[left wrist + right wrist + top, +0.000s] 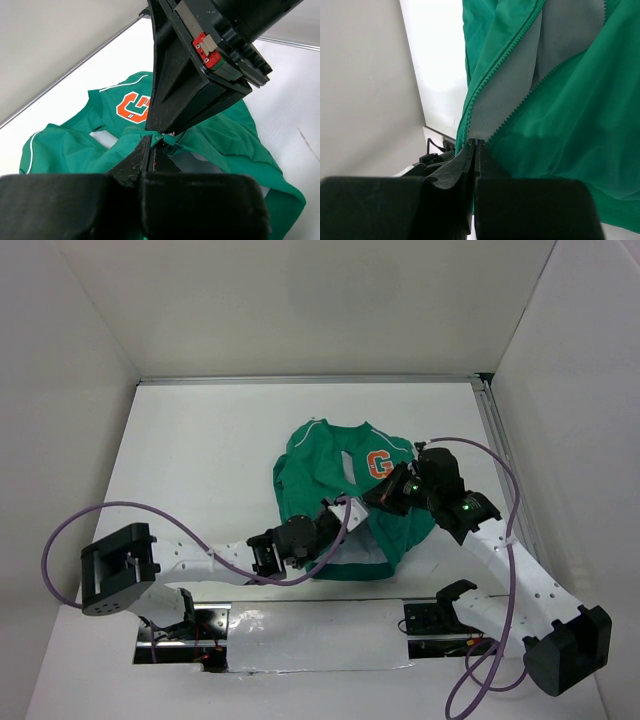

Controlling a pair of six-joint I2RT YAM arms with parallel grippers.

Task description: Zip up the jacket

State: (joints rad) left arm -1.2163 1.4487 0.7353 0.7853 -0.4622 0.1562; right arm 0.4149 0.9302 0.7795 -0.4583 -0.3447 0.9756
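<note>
jacket (310, 480): soft green fabric, spread out front up on the white table (200, 460), right of centre. orange "g" patch (379, 464) faces up. thin white piping (122, 83) on the shoulder. smooth pale grey lining (520, 85) shows between two rows of fine green zipper teeth (505, 60).
left gripper (152, 145): black tapered fingers pinched tight on a small fold of the green edge.
right gripper (474, 147): fingers pressed together on the fabric where the zipper rows meet, tip to tip with the left.
</note>
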